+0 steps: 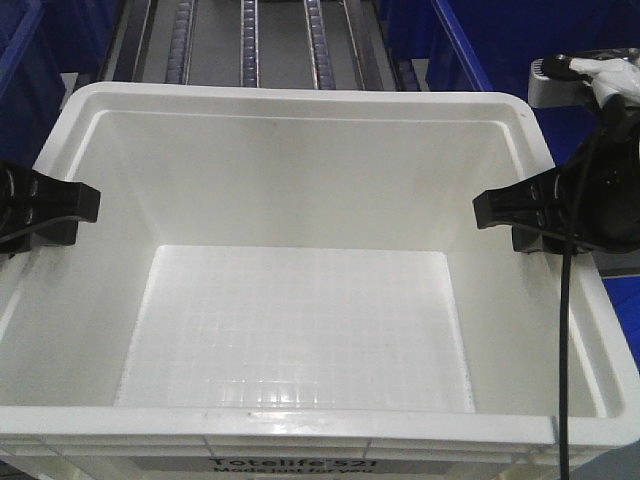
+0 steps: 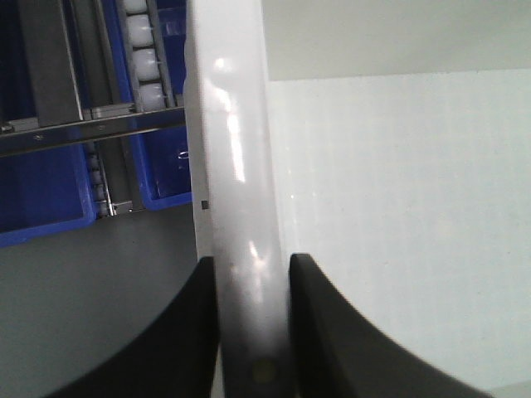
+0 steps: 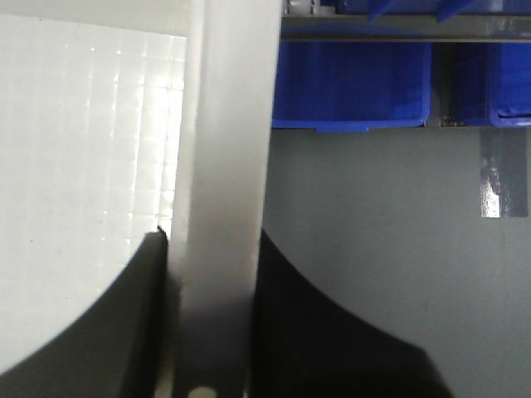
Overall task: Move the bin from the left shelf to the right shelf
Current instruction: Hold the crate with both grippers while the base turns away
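Observation:
The large white bin (image 1: 300, 330) fills the front view, empty, with black print "Totelife 521" on its near wall. My left gripper (image 1: 75, 212) is shut on the bin's left rim (image 2: 241, 207), one black finger (image 2: 178, 340) outside and one inside the wall. My right gripper (image 1: 500, 210) is shut on the bin's right rim (image 3: 224, 166), one finger (image 3: 137, 323) inside and one outside. The bin hangs between both grippers above a grey floor.
A roller shelf with metal rails (image 1: 250, 40) lies just beyond the bin. Blue plastic bins (image 1: 470, 40) stand at the back right and back left (image 1: 30, 60). More blue bins (image 3: 353, 83) sit on a low shelf. Grey floor (image 3: 390, 232) lies below.

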Action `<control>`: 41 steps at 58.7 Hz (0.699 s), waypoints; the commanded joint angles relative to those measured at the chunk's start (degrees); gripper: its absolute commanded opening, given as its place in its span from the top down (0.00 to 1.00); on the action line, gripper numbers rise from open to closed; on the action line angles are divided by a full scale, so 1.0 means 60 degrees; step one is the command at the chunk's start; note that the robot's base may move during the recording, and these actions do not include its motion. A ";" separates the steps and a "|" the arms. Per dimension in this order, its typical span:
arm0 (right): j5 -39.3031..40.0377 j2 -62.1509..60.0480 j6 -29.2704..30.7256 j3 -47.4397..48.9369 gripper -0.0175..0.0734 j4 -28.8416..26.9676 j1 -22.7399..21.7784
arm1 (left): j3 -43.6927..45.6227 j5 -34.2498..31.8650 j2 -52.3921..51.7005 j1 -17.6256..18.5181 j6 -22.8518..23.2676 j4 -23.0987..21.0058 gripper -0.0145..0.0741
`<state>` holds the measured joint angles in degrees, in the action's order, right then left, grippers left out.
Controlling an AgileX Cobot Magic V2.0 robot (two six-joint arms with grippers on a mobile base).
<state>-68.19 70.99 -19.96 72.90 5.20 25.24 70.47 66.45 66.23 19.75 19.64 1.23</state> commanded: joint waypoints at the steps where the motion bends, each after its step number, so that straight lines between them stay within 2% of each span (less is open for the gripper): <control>1: 0.0644 -0.0332 0.0211 0.0381 0.79 0.0322 0.0008 | 0.0352 -0.0979 -0.0281 0.0063 -0.0160 0.0162 0.84; 41: 0.0633 -0.0332 0.0211 0.0381 0.79 0.0324 0.0008 | 0.0352 -0.0782 -0.0289 0.0063 -0.0160 0.0162 0.84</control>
<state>-68.26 70.99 -19.96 72.90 5.28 25.42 70.47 66.80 66.21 19.75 19.71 1.15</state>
